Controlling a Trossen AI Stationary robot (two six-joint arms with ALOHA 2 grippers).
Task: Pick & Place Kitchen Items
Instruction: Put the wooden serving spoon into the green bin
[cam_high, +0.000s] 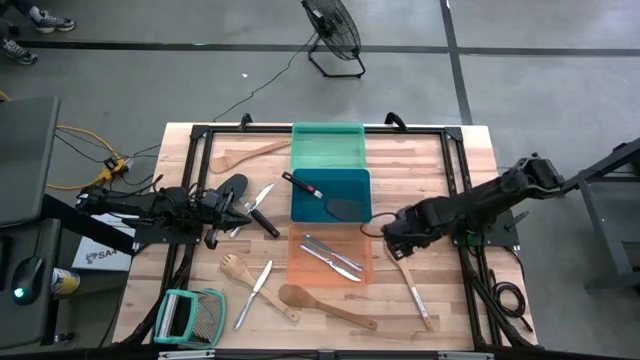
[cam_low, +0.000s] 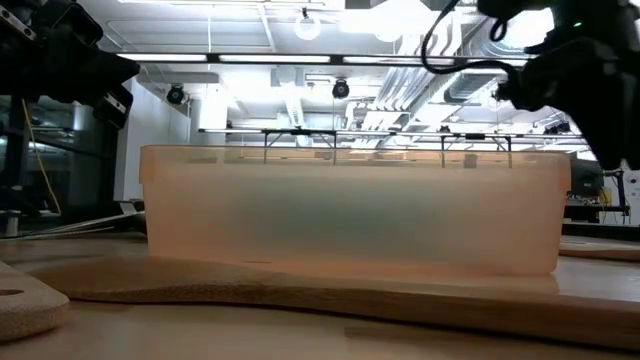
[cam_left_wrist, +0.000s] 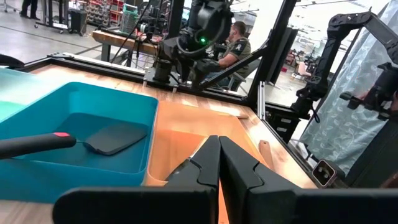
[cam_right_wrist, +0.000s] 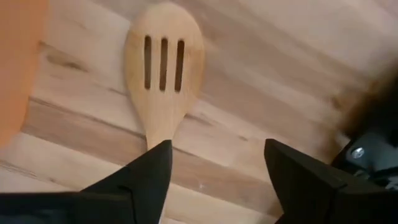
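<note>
My right gripper (cam_high: 393, 238) (cam_right_wrist: 214, 163) is open, pointing down just right of the orange tray (cam_high: 330, 258). It hovers over a pale wooden slotted spoon (cam_right_wrist: 163, 68) that lies flat on the table (cam_high: 410, 280), its neck running under one finger. My left gripper (cam_high: 222, 212) (cam_left_wrist: 219, 163) is shut and empty at the table's left, beside a black spatula (cam_high: 232, 188) and a silver knife (cam_high: 262, 195). Another black spatula (cam_left_wrist: 115, 138) lies in the blue tray (cam_high: 332, 195). Silver knives or tongs (cam_high: 330, 255) lie in the orange tray.
A green tray (cam_high: 328, 147) stands behind the blue one. A wooden spatula (cam_high: 245, 155), a wooden fork (cam_high: 237, 268), a knife (cam_high: 255, 290) and a wooden spoon (cam_high: 320, 305) lie loose on the table. A teal-framed rack (cam_high: 185, 315) sits at the near left corner.
</note>
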